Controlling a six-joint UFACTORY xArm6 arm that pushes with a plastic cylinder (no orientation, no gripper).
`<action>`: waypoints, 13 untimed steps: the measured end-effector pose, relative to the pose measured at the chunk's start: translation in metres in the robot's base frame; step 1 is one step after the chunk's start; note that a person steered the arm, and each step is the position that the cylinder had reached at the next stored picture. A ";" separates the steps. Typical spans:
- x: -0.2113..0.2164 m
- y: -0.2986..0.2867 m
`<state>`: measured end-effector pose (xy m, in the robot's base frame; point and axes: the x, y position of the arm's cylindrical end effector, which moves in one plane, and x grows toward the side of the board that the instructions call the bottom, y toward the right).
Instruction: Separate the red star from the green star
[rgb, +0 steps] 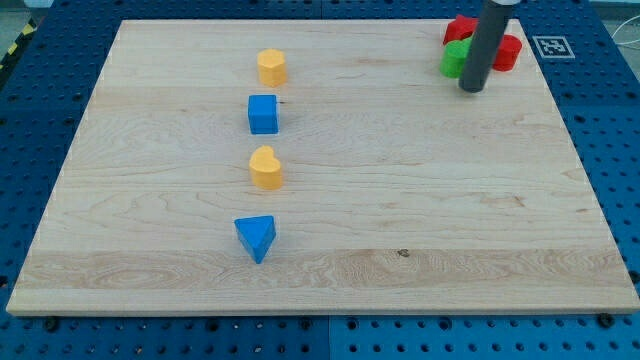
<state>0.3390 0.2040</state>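
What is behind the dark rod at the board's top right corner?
Behind my tip and the rod above it, a green block shows at the rod's left and red blocks at its top and right. The rod covers part of the space between them, so contact cannot be fully told.

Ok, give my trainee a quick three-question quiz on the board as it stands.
1. True or false: my tip is among the column of four blocks at the view's left.
2. Which block lies nearest the view's bottom: A) blue triangle, B) blue cube, C) green block?
3. What colour are the blocks showing behind the rod near the view's top right?

Key: 1 false, it is at the view's top right beside the green block; 2 A; 3 red and green.
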 end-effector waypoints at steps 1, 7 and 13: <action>0.009 0.030; -0.123 0.079; -0.106 -0.047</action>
<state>0.2333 0.1570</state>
